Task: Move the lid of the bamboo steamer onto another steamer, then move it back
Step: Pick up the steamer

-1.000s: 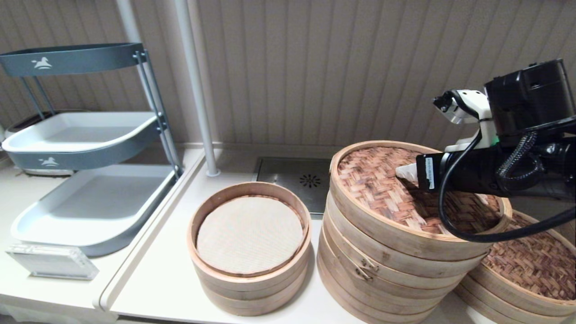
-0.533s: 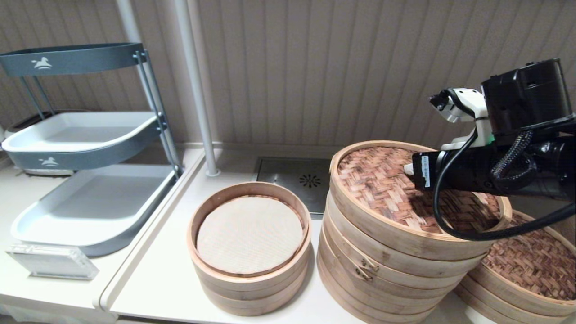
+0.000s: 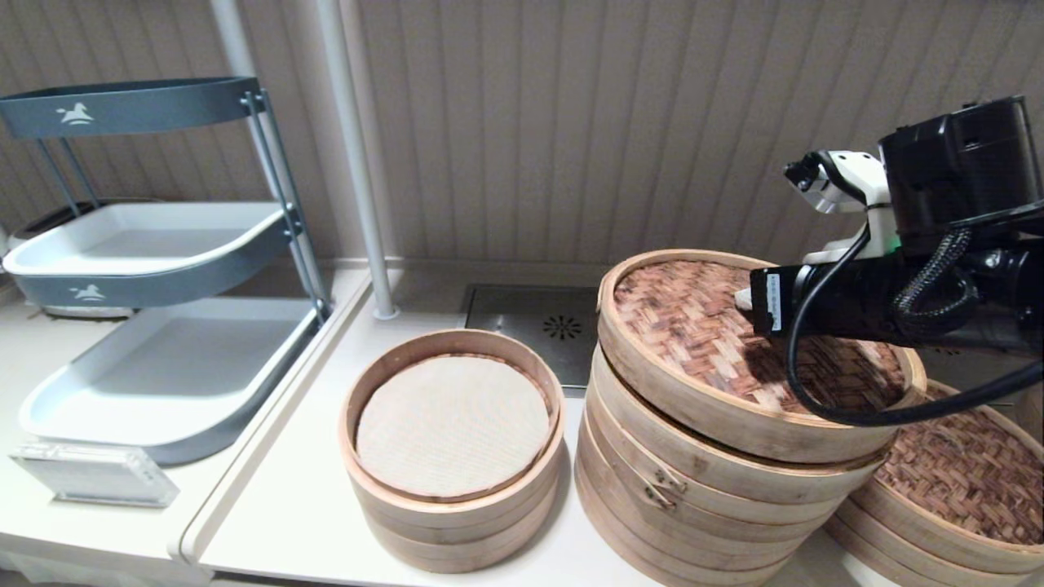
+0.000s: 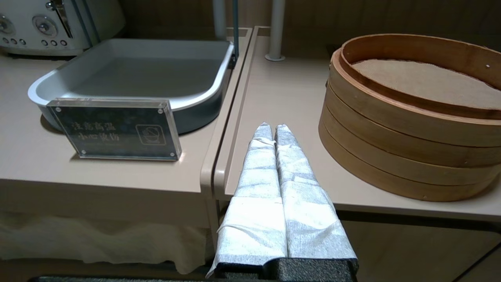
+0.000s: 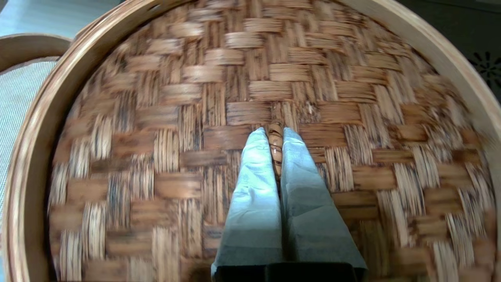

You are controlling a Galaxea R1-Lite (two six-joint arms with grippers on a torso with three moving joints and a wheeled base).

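Note:
The bamboo steamer lid [image 3: 693,334], with a pale band rim and a brown woven top, hangs just above another steamer [image 3: 693,505], the tall stack with a dark joint mark. A dark gap shows between lid and stack. My right gripper [image 3: 744,300] reaches over the lid from the right. In the right wrist view the right gripper [image 5: 275,135] is shut on the lid's [image 5: 156,156] small centre knot [image 5: 275,129]. The stack's own top is hidden under the lid. My left gripper [image 4: 271,128] is shut on nothing, low at the counter's front edge.
A smaller steamer with a white cloth liner [image 3: 453,424] stands left of the tall stack. A lower stack with darker weave [image 3: 954,489] sits at the right. A tiered tray rack [image 3: 163,367], an acrylic sign [image 3: 94,473] and a pole [image 3: 359,204] are at the left.
The lid has come up off the tall stack with my right gripper, opening a gap under its rim. The left arm has not moved.

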